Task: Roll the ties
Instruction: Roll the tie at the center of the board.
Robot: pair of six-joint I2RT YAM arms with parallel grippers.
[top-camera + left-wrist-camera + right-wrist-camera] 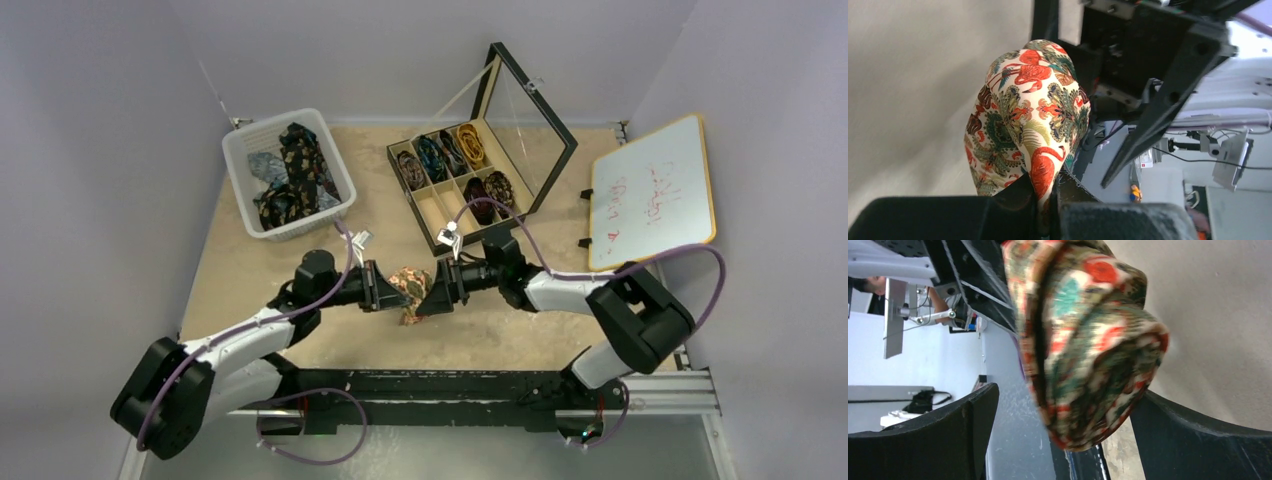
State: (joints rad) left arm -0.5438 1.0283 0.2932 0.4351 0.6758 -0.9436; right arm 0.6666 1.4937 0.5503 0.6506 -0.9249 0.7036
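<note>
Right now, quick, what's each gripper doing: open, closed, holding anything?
Left gripper: closed, pinching the patterned tie.
Right gripper: open, with the rolled part of the same tie between its spread fingers.

Your flamingo-print tie (410, 285), tan-orange, is wound in a fat coil at centre front. Loose ties (295, 170) heaped in basket (240, 175); coils (455, 150) upright in box (432, 238) slots.

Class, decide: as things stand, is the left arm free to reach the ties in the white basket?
Probably not yet. The left gripper is shut on the flamingo-print tie, with the right gripper around it. Nothing stands between it and the basket, though.
</note>
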